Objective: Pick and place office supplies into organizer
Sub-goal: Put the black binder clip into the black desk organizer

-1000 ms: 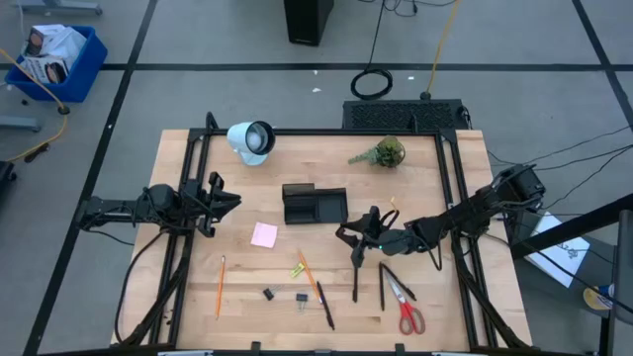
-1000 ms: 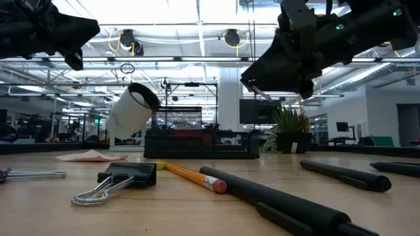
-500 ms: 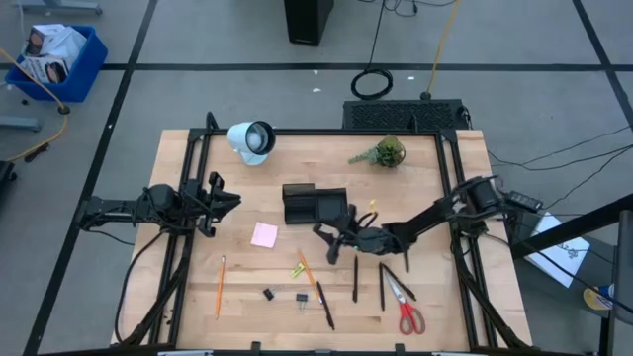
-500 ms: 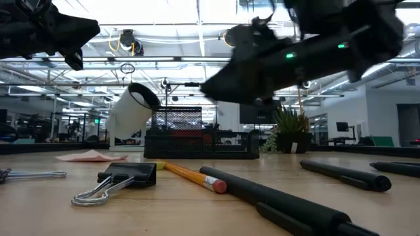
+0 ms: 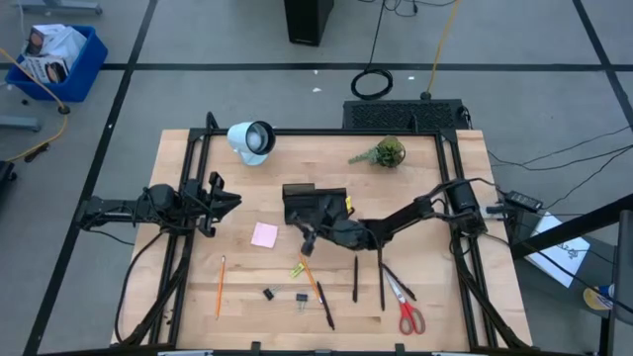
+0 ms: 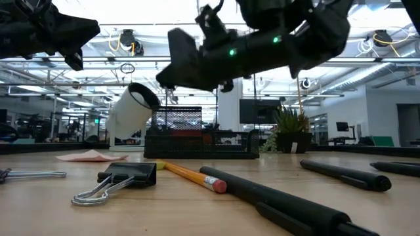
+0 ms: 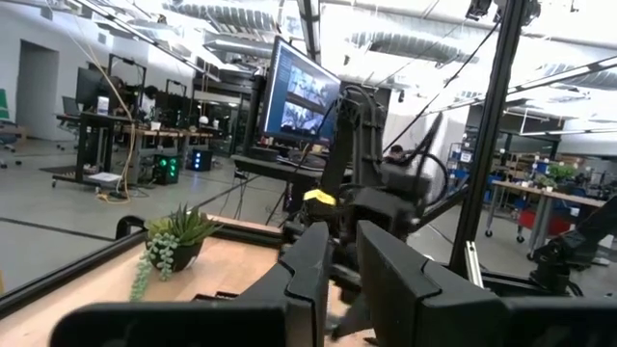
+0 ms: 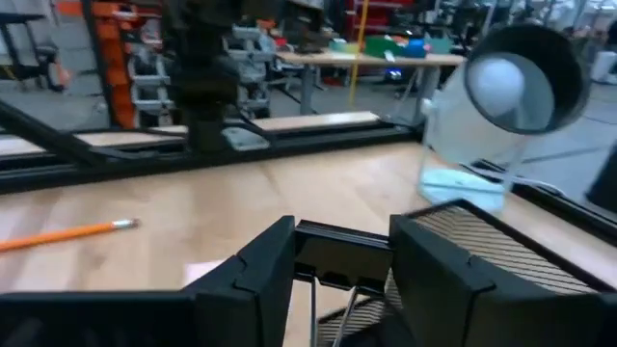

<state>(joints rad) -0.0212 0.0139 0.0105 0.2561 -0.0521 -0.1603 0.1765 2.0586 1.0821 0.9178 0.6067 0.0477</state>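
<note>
The organizer (image 5: pixel 297 193), a black mesh tray, stands mid-table; it also shows in the low view (image 6: pixel 200 143). My right gripper (image 5: pixel 309 235) reaches level from the table's right to the organizer's near side, shut on a small black clip (image 8: pixel 342 246) with wire handles. On the table lie a pink sticky pad (image 5: pixel 264 234), two orange pencils (image 5: pixel 221 285) (image 5: pixel 307 272), black pens (image 5: pixel 355 279), red scissors (image 5: pixel 406 309), two clips (image 5: pixel 302 297) and a yellow piece (image 5: pixel 297 268). My left gripper (image 5: pixel 226 201) waits above the left side, its fingers almost together. My right gripper pinches the clip's black body (image 8: pixel 342 246) between its two fingers (image 8: pixel 260 280), one finger at each end. The fingers lie level and point toward the table's left edge. The clip is lifted clear of the table, and its wire handles (image 8: pixel 313 304) trail back toward the wrist.
A white round lamp (image 5: pixel 250 140) stands at the far left and a small green plant (image 5: pixel 386 152) at the far right. A black mesh panel (image 5: pixel 401 116) lies beyond the far edge. Black rails (image 5: pixel 193 178) run along both sides of the table.
My right gripper has swept toward the table's left edge, from above the pens to the organizer's near side. It has kept its height and rolled about its own pointing line as the arm stretched out.
</note>
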